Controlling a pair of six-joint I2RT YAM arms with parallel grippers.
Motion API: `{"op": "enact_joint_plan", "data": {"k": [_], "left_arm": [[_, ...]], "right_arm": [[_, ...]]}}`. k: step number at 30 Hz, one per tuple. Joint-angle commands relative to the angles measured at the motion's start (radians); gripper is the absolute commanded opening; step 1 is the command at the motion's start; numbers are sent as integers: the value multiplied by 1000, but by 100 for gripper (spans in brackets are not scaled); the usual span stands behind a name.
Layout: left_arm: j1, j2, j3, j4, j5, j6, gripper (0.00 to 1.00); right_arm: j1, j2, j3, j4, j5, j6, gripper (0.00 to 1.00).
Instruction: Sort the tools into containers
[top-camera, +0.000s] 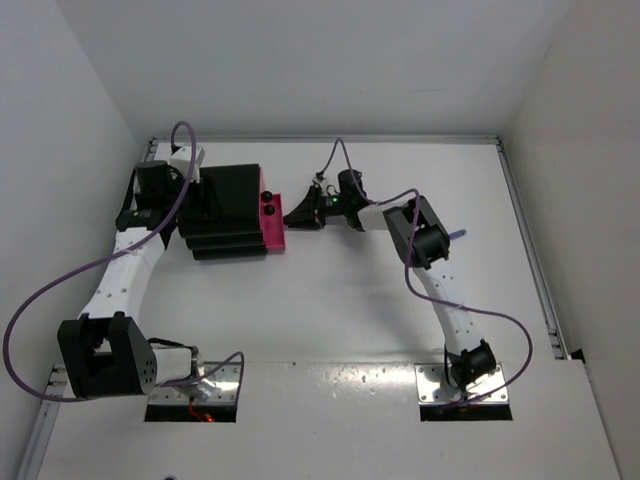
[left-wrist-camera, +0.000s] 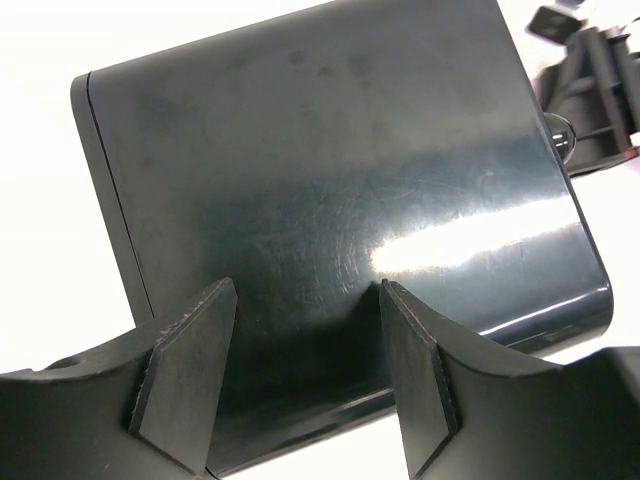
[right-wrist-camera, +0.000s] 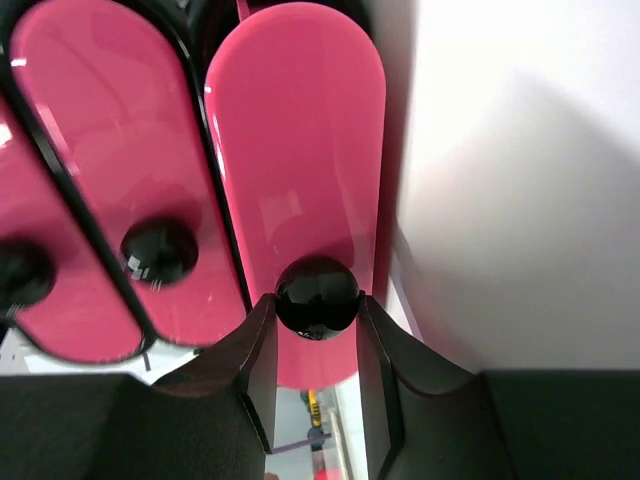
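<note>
The black three-tier drawer unit (top-camera: 225, 210) stands at the back left, its magenta-pink drawer fronts (top-camera: 270, 225) facing right. My right gripper (top-camera: 298, 213) is at those fronts. In the right wrist view its fingers (right-wrist-camera: 262, 350) touch both sides of the round black knob (right-wrist-camera: 316, 297) on the rightmost pink drawer (right-wrist-camera: 300, 150); my right gripper (right-wrist-camera: 316, 312) is shut on that knob. My left gripper (left-wrist-camera: 305, 300) stands open, fingertips against the unit's glossy black panel (left-wrist-camera: 330, 180) near its edge. A slim blue tool (top-camera: 458, 234) lies beside the right arm's elbow.
Two more pink drawers (right-wrist-camera: 110, 150) with knobs (right-wrist-camera: 158, 250) lie left of the gripped one. A small yellow piece (right-wrist-camera: 313, 405) shows below, between the right fingers; what it is I cannot tell. White walls enclose the table (top-camera: 330, 300) on three sides.
</note>
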Motion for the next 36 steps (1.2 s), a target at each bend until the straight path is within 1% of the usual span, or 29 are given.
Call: {"op": "enact_joint_plan", "data": {"k": [1, 6, 9, 13, 18, 19, 21, 23, 24, 26, 28, 30, 31, 33, 34, 35, 36], "left_arm": [[-11, 14, -33, -41, -13, -5, 65], [-11, 14, -34, -41, -13, -5, 65], [-11, 23, -34, -41, -13, -5, 65], [-11, 23, -24, -41, -22, -5, 65], [-11, 23, -24, -41, -22, -5, 65], [-11, 23, -24, -41, -22, -5, 65], [-11, 23, -24, -41, -22, -5, 65], [-11, 23, -24, -41, -22, -5, 65], [-11, 23, -24, -41, -22, -5, 65], [-11, 23, -24, -41, -22, -5, 65], [-11, 23, -24, -41, -22, -5, 67], [-11, 23, -35, -41, -33, -5, 75], [-11, 8, -35, -41, -33, -5, 78], [-11, -24, -44, -28, -42, 4, 84], [-11, -37, -55, -15, -42, 4, 85], [-20, -51, -55, -2, -51, 4, 87], [-20, -63, -55, -2, -51, 13, 87]], "right_arm": [[-67, -99, -79, -26, 6, -97, 10], [-116, -185, -181, -37, -5, -158, 10], [-145, -232, -250, -84, -5, -212, 9], [-179, -263, -306, -94, -25, -232, 9], [-188, -274, -344, -121, -25, -268, 9], [-188, -274, -344, -146, -25, -281, 12], [-188, -274, -344, -163, -25, -304, 30], [-188, -283, -344, -204, -13, -327, 44], [-188, -283, -344, -218, -4, -350, 47], [-200, -297, -353, -243, -4, -373, 50], [-211, -340, -363, -255, 7, -404, 50], [-239, -368, -363, -316, 18, -444, 52], [-252, -398, -363, -343, 27, -494, 52], [-300, -435, -353, -435, 27, -551, 52], [-317, -456, -344, -478, 27, -627, 52], [-349, -504, -334, -574, 39, -674, 50], [-366, -530, -324, -630, 55, -726, 50]]}}
